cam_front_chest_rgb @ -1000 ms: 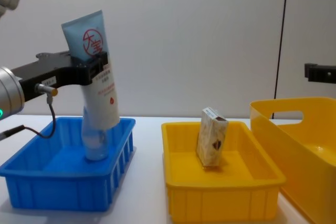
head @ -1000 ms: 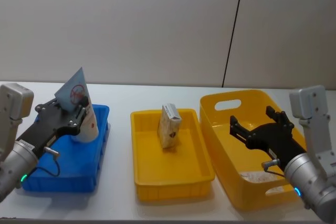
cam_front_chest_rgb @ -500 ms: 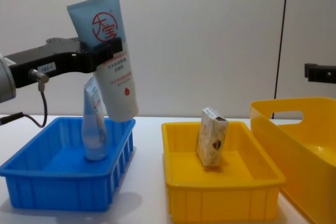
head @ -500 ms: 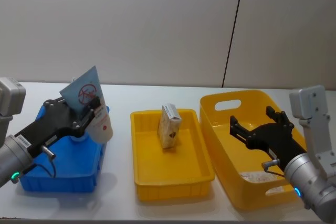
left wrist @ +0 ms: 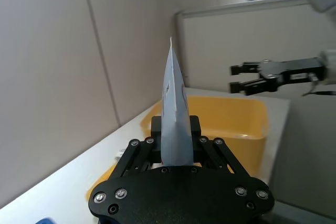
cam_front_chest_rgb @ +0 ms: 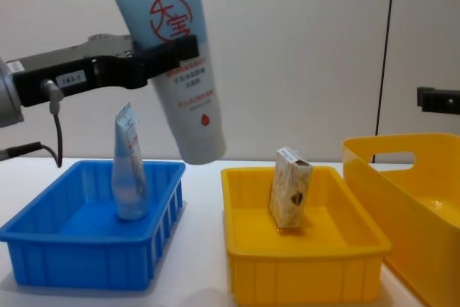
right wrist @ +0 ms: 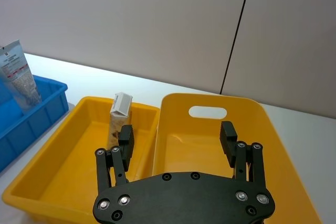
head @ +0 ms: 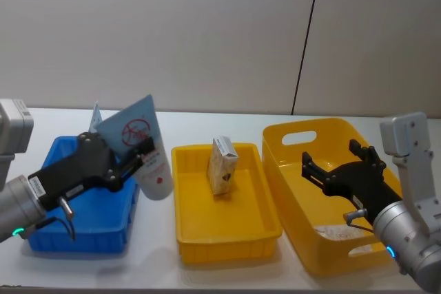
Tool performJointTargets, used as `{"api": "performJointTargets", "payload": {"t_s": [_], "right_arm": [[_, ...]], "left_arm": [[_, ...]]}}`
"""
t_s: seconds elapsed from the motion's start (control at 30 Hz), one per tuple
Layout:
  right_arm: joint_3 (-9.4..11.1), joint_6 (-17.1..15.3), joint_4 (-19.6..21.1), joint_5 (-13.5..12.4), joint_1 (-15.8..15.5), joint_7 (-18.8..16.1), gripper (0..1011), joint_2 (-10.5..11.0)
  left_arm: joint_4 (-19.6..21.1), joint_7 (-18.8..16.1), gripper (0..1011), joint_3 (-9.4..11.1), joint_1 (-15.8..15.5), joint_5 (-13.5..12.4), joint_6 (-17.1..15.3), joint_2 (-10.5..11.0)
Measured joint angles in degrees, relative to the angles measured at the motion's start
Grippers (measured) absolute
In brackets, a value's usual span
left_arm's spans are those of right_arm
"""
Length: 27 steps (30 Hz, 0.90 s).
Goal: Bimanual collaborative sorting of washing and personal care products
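My left gripper [head: 131, 160] [cam_front_chest_rgb: 169, 55] is shut on a pale-blue tube with a red round logo [head: 141, 144] [cam_front_chest_rgb: 180, 62] [left wrist: 174, 119], held in the air, cap down, between the blue bin [head: 55, 228] and the small yellow bin [head: 224, 239]. A second pale-blue tube [cam_front_chest_rgb: 129, 170] [right wrist: 18, 74] stands upright in the blue bin [cam_front_chest_rgb: 72, 249]. A beige carton [head: 222, 163] [cam_front_chest_rgb: 290, 188] [right wrist: 119, 111] stands in the small yellow bin [cam_front_chest_rgb: 302, 271]. My right gripper [head: 341, 163] [right wrist: 178, 135] is open and holds nothing, above the large yellow bin [head: 310, 239].
The three bins stand in a row on the white table [head: 151, 266], blue at the left and the large yellow bin [cam_front_chest_rgb: 417, 199] at the right. Something pale lies on the large bin's floor [head: 337, 233]. A grey wall rises behind.
My left gripper has lifted the logo tube out of the blue bin and carried it right, toward the small yellow bin. The second tube now stands uncovered. The right arm has not moved.
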<state>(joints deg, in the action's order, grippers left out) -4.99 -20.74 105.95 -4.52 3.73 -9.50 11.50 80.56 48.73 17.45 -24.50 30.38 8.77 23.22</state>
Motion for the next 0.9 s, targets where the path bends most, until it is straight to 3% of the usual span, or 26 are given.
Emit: {"api": "performJointTargets", "payload": {"t_s": [0.43, 0.9], "right_arm": [[0.0, 0.0, 0.0, 0.0, 0.0, 0.0, 1002, 0.0], [0.0, 0.0, 0.0, 0.0, 0.0, 0.0, 1002, 0.0]], "left_arm": [[2.65, 6.52, 259, 3.92, -0.99, 1.56, -0.49, 0.49], [4.54, 6.66, 259, 7.16, -1.66, 0.35, -0.86, -0.58]]}}
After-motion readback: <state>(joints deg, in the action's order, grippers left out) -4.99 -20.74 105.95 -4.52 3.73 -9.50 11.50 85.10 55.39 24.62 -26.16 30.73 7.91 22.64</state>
